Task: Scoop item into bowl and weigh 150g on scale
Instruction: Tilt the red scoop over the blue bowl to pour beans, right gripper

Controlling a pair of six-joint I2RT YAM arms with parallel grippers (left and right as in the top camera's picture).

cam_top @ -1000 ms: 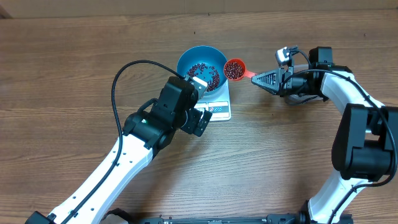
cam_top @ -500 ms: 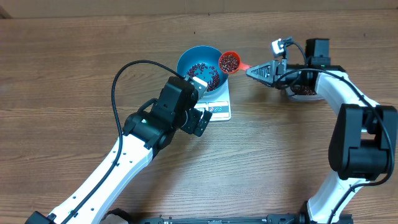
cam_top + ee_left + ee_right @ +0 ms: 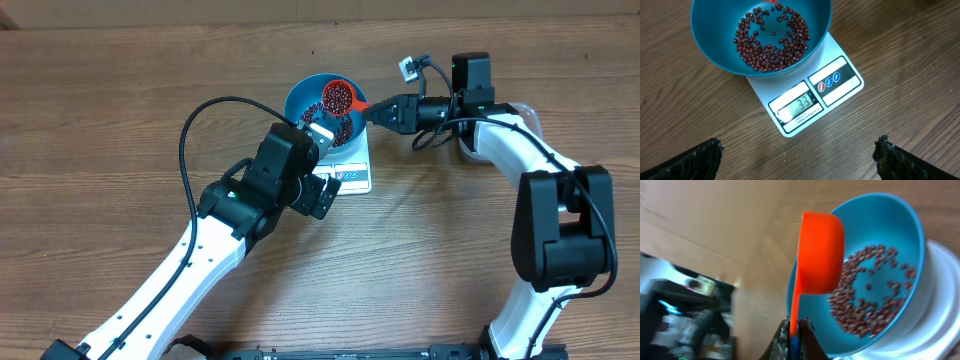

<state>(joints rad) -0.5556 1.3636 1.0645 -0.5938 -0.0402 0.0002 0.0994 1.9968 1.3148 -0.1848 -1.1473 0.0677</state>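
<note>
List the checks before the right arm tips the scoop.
1. Scoop over bowl: ok.
2. Right claw shut on scoop handle: ok.
3. Beans in scoop: ok.
4. Bowl seated on scale: ok.
5. Display at target: not ok, reads 33.
6. Left claw open, off bowl and scale: ok.

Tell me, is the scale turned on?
On: the scale display shows 33, with the blue bowl of beans sitting on it.
</note>
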